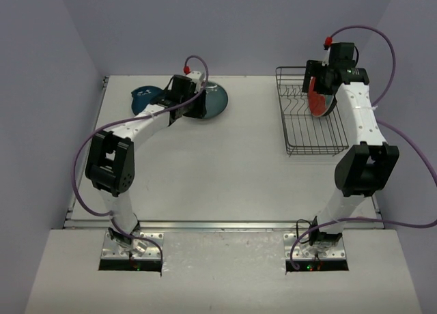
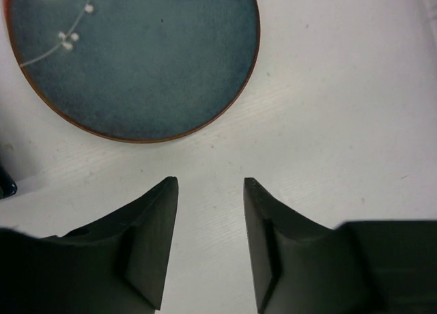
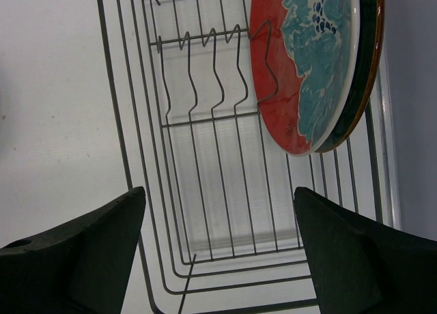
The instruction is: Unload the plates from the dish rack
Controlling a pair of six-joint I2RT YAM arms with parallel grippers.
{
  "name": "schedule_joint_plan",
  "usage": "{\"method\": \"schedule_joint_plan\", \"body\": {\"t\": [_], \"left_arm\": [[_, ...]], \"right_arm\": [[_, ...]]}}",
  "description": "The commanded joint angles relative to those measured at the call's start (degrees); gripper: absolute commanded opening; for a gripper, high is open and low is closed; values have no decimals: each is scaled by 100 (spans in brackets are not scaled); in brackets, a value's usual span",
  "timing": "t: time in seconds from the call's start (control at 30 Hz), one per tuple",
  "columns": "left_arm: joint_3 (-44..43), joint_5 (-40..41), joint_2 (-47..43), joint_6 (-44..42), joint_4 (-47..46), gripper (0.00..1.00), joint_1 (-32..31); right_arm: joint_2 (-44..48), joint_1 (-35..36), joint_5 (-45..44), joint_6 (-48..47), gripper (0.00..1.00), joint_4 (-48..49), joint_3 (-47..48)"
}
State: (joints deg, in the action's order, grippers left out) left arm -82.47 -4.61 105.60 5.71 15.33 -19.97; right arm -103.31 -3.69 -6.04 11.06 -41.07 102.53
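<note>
The left arm [image 1: 143, 125] and right arm [image 1: 362, 119] are white with black joints. Purple cables [image 1: 75, 181] trail both. Gripper fingers [image 2: 147, 246] are matte black.

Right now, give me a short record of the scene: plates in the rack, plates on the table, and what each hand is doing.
In dish rack: red-orange plate and dark green plate, standing on edge together
On table: teal plate and dark blue plate, lying flat, far left
Left hand: open, empty, over bare table beside teal plate
Right hand: open, empty, above rack, not touching plates
</note>
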Motion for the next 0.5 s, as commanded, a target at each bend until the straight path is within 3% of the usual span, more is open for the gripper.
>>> {"method": "schedule_joint_plan", "body": {"t": [0.0,0.2,0.47], "left_arm": [[122,-241,264,-55,96,27,-42],[-263,-216,861,-121,374,7,-42],[-902,-192,1610,-132,445,10,5]], "right_arm": [[19,-8,-188,-147,88,153,341],[-89,-9,-272,-106,89,153,456],[-136,-9,-328,-142,90,153,496]]}}
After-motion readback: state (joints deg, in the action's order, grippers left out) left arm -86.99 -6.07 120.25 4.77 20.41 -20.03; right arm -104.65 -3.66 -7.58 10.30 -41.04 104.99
